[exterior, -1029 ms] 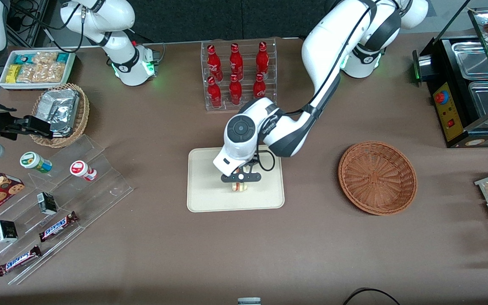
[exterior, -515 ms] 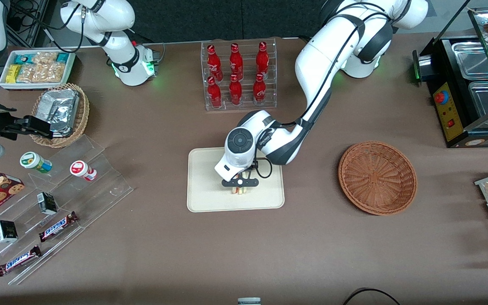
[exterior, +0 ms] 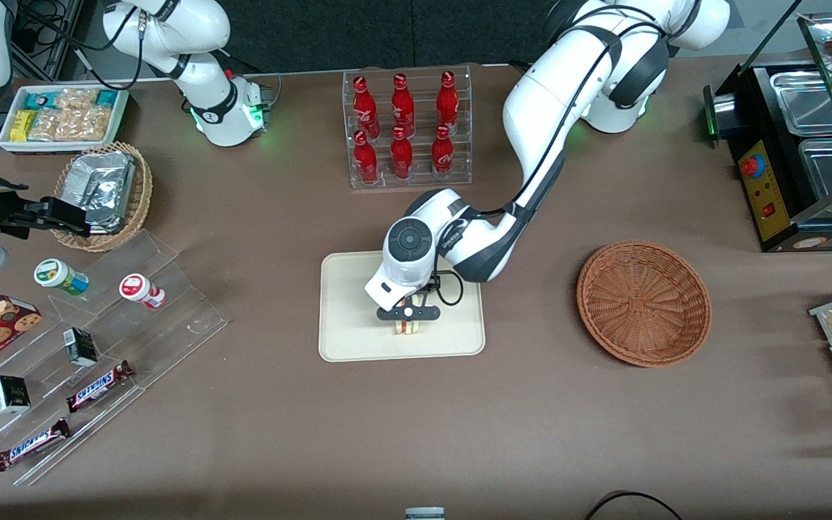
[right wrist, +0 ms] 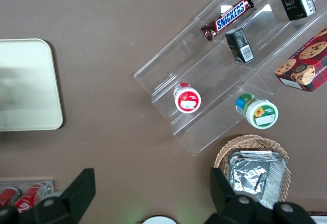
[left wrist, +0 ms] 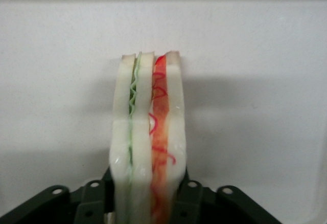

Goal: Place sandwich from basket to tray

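Observation:
The sandwich (left wrist: 148, 142) is a pale bread wedge with green and red filling layers, standing on edge low over the cream tray (exterior: 351, 332). My gripper (exterior: 407, 326) is shut on the sandwich, its black fingers (left wrist: 191, 196) pressing both bread faces. From the front, the sandwich (exterior: 408, 328) shows just under the gripper, over the middle of the tray from side to side. The reddish-brown wicker basket (exterior: 643, 302) sits with nothing in it, toward the working arm's end of the table.
A clear rack of red bottles (exterior: 406, 128) stands farther from the front camera than the tray. Acrylic steps (exterior: 98, 347) with snack bars and jars lie toward the parked arm's end, beside a tan basket of foil packets (exterior: 104, 193). A black food warmer (exterior: 799, 144) stands at the working arm's end.
The gripper has come down onto the tray with the sandwich still held, and the arm has drawn back slightly. Little has moved over the last half second.

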Controlling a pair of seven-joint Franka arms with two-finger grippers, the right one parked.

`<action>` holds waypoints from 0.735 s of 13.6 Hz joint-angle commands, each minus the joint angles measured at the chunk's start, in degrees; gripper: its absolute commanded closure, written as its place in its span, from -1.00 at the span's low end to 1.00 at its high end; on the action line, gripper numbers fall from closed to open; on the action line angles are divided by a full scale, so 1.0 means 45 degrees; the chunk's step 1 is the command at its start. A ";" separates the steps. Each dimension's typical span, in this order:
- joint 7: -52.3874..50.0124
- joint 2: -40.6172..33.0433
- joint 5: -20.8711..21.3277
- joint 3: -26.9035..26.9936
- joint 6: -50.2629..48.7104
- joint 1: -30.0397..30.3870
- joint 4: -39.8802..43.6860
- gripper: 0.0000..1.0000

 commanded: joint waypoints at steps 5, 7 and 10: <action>0.0603 -0.2864 -0.0470 0.0025 -0.4167 0.1545 -0.0459 -0.99; 0.2569 -0.4406 -0.1913 0.0045 -0.4877 0.2638 -0.1821 -0.99; 0.4566 -0.6672 -0.1959 0.0123 -0.4840 0.4064 -0.4556 -0.98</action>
